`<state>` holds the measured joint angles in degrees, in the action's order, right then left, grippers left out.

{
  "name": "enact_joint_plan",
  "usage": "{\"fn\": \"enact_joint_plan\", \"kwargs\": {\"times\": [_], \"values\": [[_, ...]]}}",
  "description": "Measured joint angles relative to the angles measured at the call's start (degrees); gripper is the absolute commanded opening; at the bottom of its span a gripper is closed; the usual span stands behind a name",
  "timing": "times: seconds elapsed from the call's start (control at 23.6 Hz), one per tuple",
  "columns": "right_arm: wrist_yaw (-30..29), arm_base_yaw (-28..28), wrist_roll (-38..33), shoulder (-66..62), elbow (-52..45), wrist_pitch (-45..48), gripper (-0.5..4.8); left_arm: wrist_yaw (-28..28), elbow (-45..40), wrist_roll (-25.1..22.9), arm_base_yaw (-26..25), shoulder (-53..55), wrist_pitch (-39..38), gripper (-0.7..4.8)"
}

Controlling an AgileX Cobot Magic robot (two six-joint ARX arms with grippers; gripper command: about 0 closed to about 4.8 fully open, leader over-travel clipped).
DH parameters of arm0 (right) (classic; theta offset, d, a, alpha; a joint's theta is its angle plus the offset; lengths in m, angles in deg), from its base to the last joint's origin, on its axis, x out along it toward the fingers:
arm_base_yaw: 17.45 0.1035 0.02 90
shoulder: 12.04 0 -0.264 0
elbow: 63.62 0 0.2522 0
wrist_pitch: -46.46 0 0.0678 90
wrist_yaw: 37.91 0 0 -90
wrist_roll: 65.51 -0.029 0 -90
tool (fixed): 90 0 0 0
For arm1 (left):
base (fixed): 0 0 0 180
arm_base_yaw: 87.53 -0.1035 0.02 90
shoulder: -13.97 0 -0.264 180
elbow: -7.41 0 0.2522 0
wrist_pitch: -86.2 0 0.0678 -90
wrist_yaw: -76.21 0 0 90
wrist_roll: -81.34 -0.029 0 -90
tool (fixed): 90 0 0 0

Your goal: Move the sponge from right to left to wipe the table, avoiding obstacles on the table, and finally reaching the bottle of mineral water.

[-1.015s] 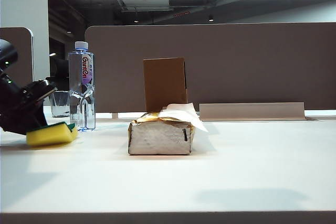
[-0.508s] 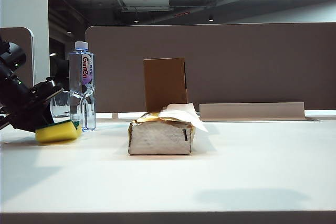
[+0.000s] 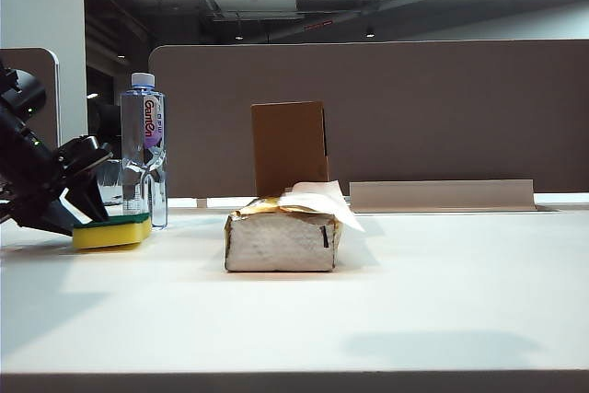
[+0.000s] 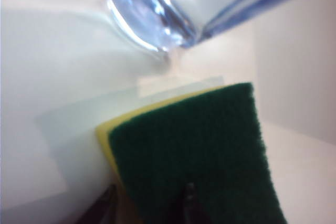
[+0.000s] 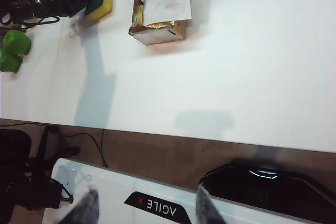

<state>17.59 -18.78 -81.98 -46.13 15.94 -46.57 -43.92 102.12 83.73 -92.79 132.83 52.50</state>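
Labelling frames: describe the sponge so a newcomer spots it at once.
On the white table, go to the far left, at the foot of the tall water bottle. The sponge lies flat there by the left gripper: a small yellow block, dark green on top.

Green-topped sponge beside clear bottle

black left arm, dark tapered fingers
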Motion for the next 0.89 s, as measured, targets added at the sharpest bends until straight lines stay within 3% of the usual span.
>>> {"fn": "enact_joint_plan", "kwargs": {"times": [0.08,0.13,0.21,0.47,0.55,0.63,0.89], "values": [[0.0,0.0,0.0,0.0,0.0,0.0,2.39,0.3,0.0,0.0,-0.1,0.0,0.0,1.65],[0.0,0.0,0.0,0.0,0.0,0.0,2.39,0.2,0.0,0.0,-0.1,0.0,0.0,2.09],[0.0,0.0,0.0,0.0,0.0,0.0,2.39,-0.2,0.3,0.0,0.0,0.0,-0.4,2.39],[0.0,0.0,0.0,0.0,0.0,0.0,2.39,-1.6,0.7,-0.2,-0.1,0.0,-1.7,2.5],[0.0,0.0,0.0,0.0,0.0,0.0,2.39,-1.7,1.2,-0.2,-0.1,0.0,-3.1,3.3],[0.0,0.0,0.0,0.0,0.0,0.0,2.39,-2.8,1.6,-0.2,-0.1,-0.1,-3.7,3.7],[0.0,0.0,0.0,0.0,0.0,0.0,2.39,-2.1,2.8,-0.4,-0.1,-0.9,-7.0,3.75]]}}
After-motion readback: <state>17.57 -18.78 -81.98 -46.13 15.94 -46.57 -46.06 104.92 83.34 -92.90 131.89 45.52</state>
